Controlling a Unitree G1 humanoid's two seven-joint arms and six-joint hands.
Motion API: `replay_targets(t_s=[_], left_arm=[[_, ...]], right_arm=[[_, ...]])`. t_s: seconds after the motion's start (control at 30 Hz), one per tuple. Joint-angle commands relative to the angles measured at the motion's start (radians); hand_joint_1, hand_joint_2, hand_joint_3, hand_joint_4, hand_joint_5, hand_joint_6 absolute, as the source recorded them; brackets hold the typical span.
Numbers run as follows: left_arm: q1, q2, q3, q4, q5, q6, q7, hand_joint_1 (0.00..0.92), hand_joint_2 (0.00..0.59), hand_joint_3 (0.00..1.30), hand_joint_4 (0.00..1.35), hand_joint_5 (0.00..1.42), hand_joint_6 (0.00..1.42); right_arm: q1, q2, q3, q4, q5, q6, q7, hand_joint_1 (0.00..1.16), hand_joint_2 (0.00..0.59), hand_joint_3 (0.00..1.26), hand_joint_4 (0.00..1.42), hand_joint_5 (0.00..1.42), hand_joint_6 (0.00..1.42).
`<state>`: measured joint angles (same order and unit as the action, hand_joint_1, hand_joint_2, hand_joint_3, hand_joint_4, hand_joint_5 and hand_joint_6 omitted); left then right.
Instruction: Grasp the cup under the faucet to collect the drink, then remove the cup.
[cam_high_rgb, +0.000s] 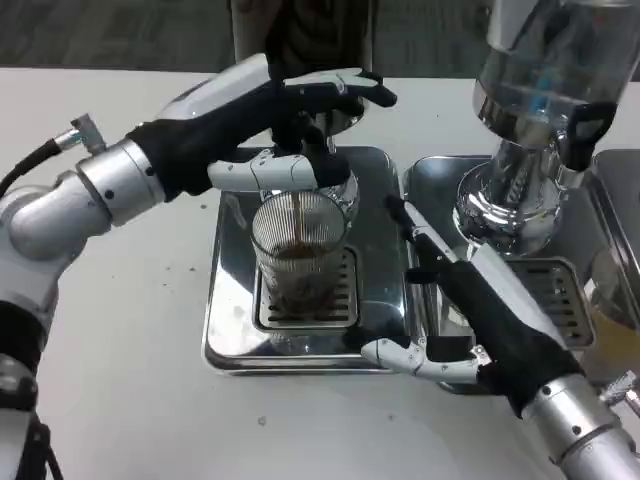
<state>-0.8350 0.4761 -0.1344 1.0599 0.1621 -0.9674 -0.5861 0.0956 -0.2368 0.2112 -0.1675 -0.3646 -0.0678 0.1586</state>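
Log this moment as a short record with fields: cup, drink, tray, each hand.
cup: clear ribbed glass cup, upright on the slotted grate of the tray
drink: thin brown stream falling into the cup; brown liquid gathered low inside
tray: shiny steel drip tray on the white table
left hand: left hand up at the dispenser above the cup, not on the cup
right hand: right hand beside the tray's right edge, fingers spread, holding nothing

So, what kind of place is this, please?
Probably a drink-dispensing test bench, not a real café: a white table holds two steel drink dispensers with drip trays, and a clear cup is filling with brown drink under the faucet that the left hand reaches.
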Motion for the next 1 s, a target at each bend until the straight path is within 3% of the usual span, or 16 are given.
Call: replay_targets(t_s=[0.03,1.0], left_arm=[[0.024,0.025,-0.001,0.008,0.015,0.027,0.01,0.0,0.056,0.24,0.06,0.06,0.14],[0.009,0.0,0.03,0.015,-0.09,0.084,-0.074,0.0,0.061,0.26,0.07,0.08,0.17]], right_arm=[[-0.03,0.007,0.006,0.014,-0.009,0.009,-0.011,0.81,0.201,0.0,0.0,0.03,0.21],[-0.074,0.045,0.021,0.071,0.027,0.018,-0.001,0.74,0.233,0.0,0.0,0.02,0.21]])
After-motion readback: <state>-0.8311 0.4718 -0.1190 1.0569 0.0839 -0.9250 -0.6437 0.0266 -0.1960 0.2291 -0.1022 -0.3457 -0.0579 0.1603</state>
